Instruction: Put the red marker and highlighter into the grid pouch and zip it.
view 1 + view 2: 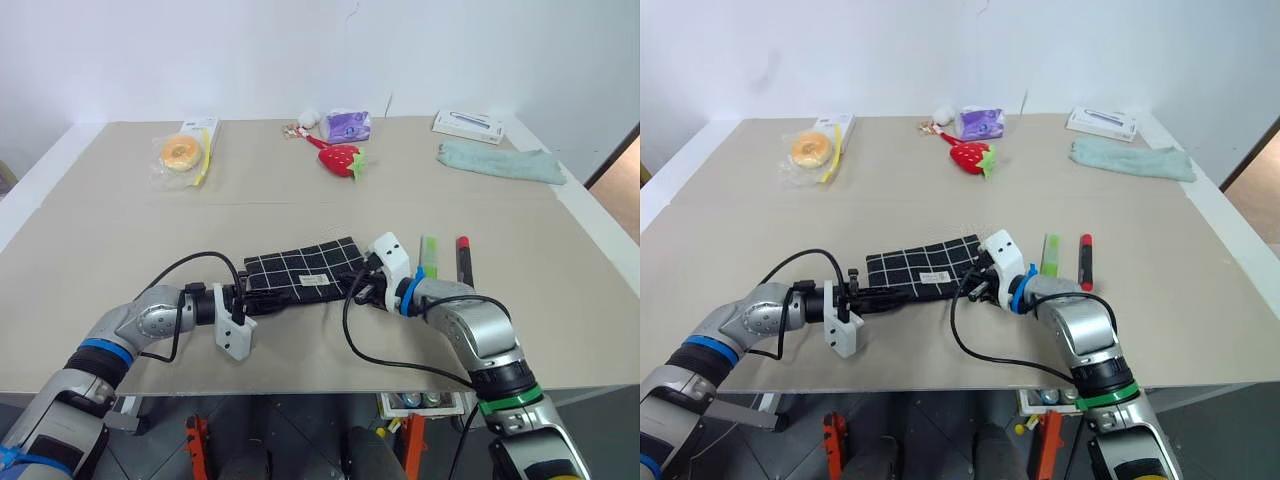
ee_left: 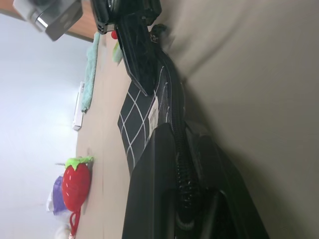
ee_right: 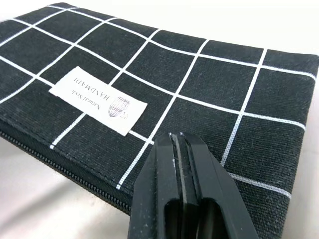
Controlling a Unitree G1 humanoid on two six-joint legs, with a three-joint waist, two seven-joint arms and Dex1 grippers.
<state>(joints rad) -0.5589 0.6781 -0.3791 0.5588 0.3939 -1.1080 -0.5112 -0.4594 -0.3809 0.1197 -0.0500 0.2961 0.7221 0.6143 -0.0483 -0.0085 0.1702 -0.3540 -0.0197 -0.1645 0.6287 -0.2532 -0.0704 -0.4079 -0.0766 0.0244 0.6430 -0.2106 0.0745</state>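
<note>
Grippers meet at the near middle of the beige table (image 1: 120, 240), one at each end of the grid pouch (image 1: 300, 268), which lies flat with its zip edge toward the robot. At the pouch's left end the left gripper (image 1: 252, 298) has its fingers pinched on the zip edge, the teeth running between them in the left wrist view. At the right end the right gripper (image 1: 358, 283) has its fingers pressed together, tips over the checked fabric near the white label (image 3: 98, 99); whether any cloth or cord is caught between them cannot be told. Just right of that gripper, out on the bare table, the highlighter (image 1: 429, 256) and the red marker (image 1: 463, 258) lie side by side, pointing away from the robot, a small gap between them. Farther back, a red strawberry toy (image 1: 341, 160) sits mid-table, a bagged doughnut (image 1: 182, 152) to the left, a teal cloth (image 1: 500, 162) to the right. At the far edge are a purple packet (image 1: 348, 125) and a white box (image 1: 467, 125).
</note>
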